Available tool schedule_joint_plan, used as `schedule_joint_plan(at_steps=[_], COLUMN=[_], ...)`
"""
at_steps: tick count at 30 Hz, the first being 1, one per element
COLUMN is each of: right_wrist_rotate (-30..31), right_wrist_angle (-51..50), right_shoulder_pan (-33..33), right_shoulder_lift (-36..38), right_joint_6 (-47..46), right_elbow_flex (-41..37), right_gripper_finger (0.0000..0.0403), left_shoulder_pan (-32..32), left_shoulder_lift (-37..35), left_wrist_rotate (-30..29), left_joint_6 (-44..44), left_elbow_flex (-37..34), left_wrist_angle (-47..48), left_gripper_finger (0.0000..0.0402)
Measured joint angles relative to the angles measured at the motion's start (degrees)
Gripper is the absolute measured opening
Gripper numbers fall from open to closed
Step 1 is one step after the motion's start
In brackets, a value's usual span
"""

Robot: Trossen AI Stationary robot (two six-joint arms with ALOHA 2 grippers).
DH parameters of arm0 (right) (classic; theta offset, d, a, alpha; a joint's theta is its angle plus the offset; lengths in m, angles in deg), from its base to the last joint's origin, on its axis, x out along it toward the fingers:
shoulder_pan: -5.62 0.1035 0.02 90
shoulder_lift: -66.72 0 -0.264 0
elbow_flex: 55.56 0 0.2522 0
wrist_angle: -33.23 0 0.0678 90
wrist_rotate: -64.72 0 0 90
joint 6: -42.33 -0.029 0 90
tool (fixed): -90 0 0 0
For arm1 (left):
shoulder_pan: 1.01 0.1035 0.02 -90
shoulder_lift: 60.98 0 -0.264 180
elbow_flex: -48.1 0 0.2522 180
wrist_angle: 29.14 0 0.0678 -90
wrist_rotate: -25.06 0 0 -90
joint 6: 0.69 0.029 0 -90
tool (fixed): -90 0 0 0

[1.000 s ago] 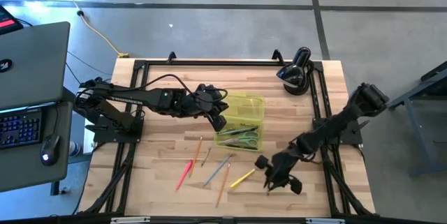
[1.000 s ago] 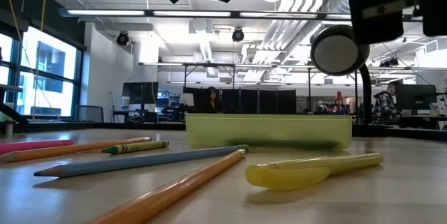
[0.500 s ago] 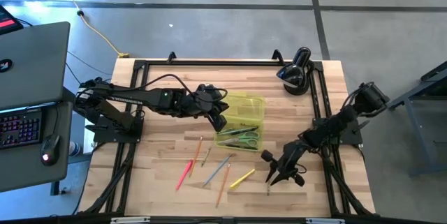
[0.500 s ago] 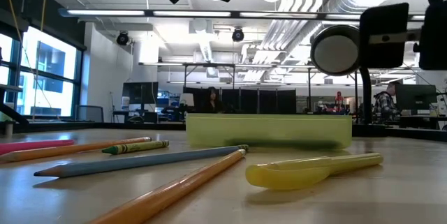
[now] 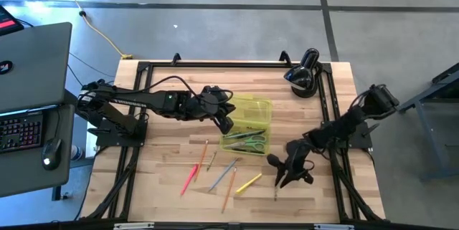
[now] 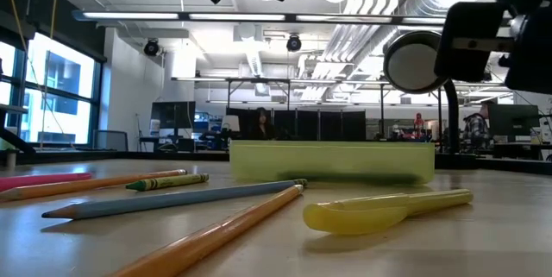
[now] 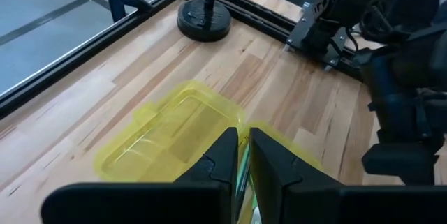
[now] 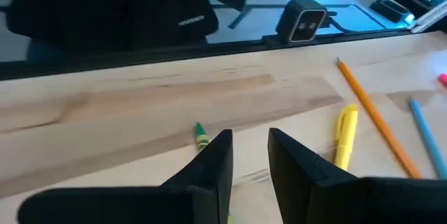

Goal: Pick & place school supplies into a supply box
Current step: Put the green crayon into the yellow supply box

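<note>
The translucent yellow-green supply box (image 5: 248,126) lies open on the table's middle, with green-handled scissors (image 5: 247,141) and some pens in its near half. Loose supplies rest flat on the wood near it: a pink pen (image 5: 188,180), orange pencils (image 5: 229,190), a grey-blue pencil (image 5: 222,175) and a yellow marker (image 5: 249,183). My left gripper (image 7: 242,144) hovers over the box's left end, fingers all but shut, holding nothing. My right gripper (image 8: 250,147) is open, just right of the yellow marker (image 8: 344,137), above a green crayon (image 8: 200,135).
A black rounded device on a stand (image 5: 303,74) occupies the far right corner. A black metal frame (image 5: 215,64) runs along the table's edges. In the low view the box (image 6: 332,163) stands behind the pencils (image 6: 172,199) and the marker (image 6: 388,209). Bare wood shows right of the box.
My right gripper has turned about and shifted a little toward the table's far edge, staying beside the yellow marker. The left arm, the box and the loose supplies have kept still.
</note>
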Motion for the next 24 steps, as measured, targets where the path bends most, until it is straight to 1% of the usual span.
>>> schedule_joint_plan(at_steps=[3, 7, 11, 14, 19, 24], right_wrist_rotate=[-3.98, -4.83, -7.18, -9.43, -13.04, -13.93], right_wrist_angle=[0.07, 0.05, 0.02, 0.0, -0.46, -2.72], right_shoulder_pan=[-1.02, -1.19, -1.47, -2.04, -2.41, -2.39], right_shoulder_lift=[-0.9, -4.84, -10.2, -13.15, -15.38, -16.72], right_joint_6=[0.13, 0.73, 3.61, 3.87, 3.98, 4.18], right_elbow_flex=[0.3, 1.97, 4.84, 6.93, 8.89, 9.15], right_gripper_finger=[0.0071, 0.0071, 0.0071, 0.0069, 0.006, 0.0058], left_shoulder_pan=[0.0, 0.0, 0.0, 0.0, 0.0, 0.0], left_shoulder_lift=[0.0, 0.02, 0.49, 0.48, 0.87, 0.83], left_wrist_rotate=[0.0, 0.01, 0.02, 0.03, 1.72, 2.71], left_joint_6=[0.0, 0.0, 0.25, 0.31, 0.4, 0.48], left_elbow_flex=[0.0, 0.0, 0.0, 0.0, 0.0, 0.0], left_wrist_angle=[-0.08, -0.03, 0.07, 0.0, 0.26, 0.24], left_gripper_finger=[0.0067, 0.0067, 0.0067, 0.0067, 0.0067, 0.0067])
